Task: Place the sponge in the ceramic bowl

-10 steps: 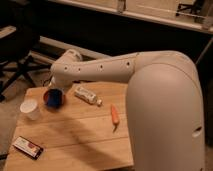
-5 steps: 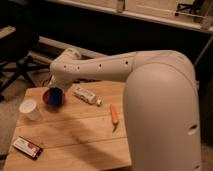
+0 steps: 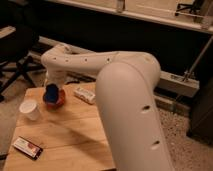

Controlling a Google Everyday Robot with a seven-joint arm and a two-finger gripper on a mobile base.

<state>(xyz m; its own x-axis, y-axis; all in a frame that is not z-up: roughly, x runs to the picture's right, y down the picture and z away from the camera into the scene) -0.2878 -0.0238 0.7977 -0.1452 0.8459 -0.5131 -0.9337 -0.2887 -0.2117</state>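
The orange-red ceramic bowl (image 3: pixel 58 102) stands on the left part of the wooden table (image 3: pixel 75 130). The blue sponge (image 3: pixel 51 92) hangs above the bowl at the end of my arm. My gripper (image 3: pixel 53 85) hangs from the white arm directly over the sponge and bowl. It still holds the sponge.
A white cup (image 3: pixel 30 109) stands left of the bowl. A flat dark box with a white label (image 3: pixel 27 147) lies at the table's front left corner. A white packet (image 3: pixel 85 95) lies right of the bowl. My bulky arm (image 3: pixel 127 110) covers the table's right side.
The arm's big segment has swung further across the table's right side, hiding the small orange object seen there before. The gripper stays over the bowl and the sponge shows brighter blue.
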